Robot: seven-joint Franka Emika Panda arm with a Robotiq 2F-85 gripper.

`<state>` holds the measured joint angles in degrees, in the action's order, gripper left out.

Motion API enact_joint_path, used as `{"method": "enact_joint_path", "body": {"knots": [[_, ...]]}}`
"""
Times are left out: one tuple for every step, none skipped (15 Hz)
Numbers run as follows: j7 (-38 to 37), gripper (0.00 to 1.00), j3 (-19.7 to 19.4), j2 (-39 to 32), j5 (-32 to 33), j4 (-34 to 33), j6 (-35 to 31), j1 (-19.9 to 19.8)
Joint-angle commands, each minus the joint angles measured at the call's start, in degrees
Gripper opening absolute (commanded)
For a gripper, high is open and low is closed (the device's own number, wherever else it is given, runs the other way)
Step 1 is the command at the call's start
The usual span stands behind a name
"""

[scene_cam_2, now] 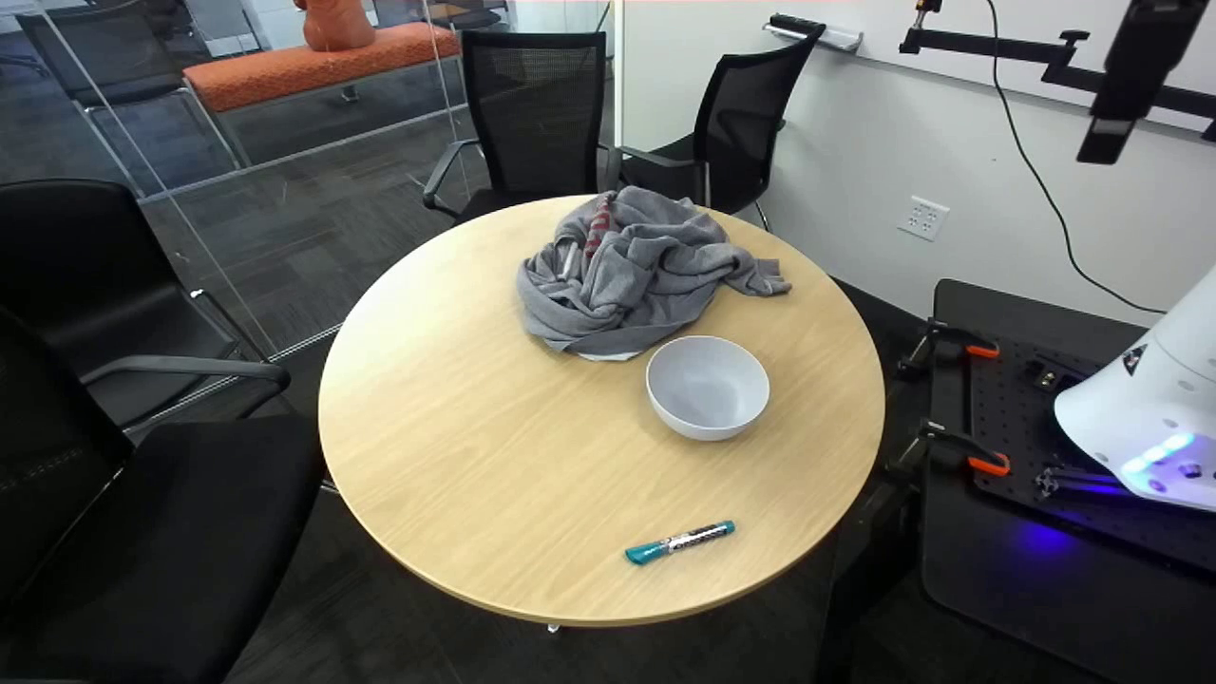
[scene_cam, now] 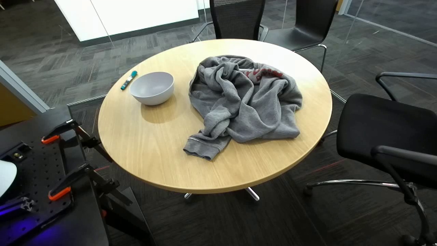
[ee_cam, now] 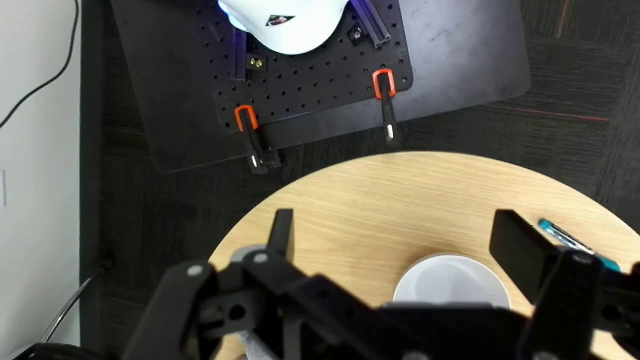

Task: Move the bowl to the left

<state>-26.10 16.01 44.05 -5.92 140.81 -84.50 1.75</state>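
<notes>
The bowl (scene_cam: 152, 88) is light grey, round and upright on the round wooden table. In an exterior view the bowl (scene_cam_2: 708, 388) stands between the sweater and the marker. In the wrist view the bowl (ee_cam: 452, 281) shows below and between the fingers, its lower part hidden by the gripper body. My gripper (ee_cam: 392, 225) is wide open, with nothing between its fingers, and is high above the table, apart from the bowl. Part of the gripper (scene_cam_2: 1105, 141) hangs at the top right of an exterior view; the rest is cut off.
A crumpled grey sweater (scene_cam: 244, 99) lies beside the bowl, also in an exterior view (scene_cam_2: 636, 271). A teal marker (scene_cam_2: 680, 542) lies near the edge of the table (scene_cam_2: 456, 456). Chairs (scene_cam: 389, 133) stand around it. The robot's black stand (scene_cam: 85, 205) with orange-tipped clamps adjoins the table.
</notes>
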Motion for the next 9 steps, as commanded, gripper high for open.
{"method": "enact_joint_path", "body": {"knots": [[-3.7, 1.00, 0.8, -4.2, -3.6, -0.1, -7.5, -0.7], [-4.5, 1.00, 1.0, -5.4, -4.5, -0.1, -10.0, -0.7], [-5.0, 1.00, 1.2, -7.0, -5.2, -0.2, -12.5, -0.5], [-5.8, 1.00, 1.7, -8.6, -5.4, -0.1, -15.7, -0.4], [-6.3, 1.00, 2.0, -10.2, -5.5, -0.3, -18.2, -0.2], [-6.5, 1.00, 2.4, -12.3, -5.3, -0.5, -21.0, 0.0], [-7.6, 1.00, 2.9, -14.1, -4.9, -0.7, -23.8, 0.1], [-8.3, 1.00, 3.1, -16.6, -4.7, -1.1, -26.5, 0.2], [-9.3, 1.00, 3.3, -18.6, -4.5, -1.3, -29.0, 0.3]]}}
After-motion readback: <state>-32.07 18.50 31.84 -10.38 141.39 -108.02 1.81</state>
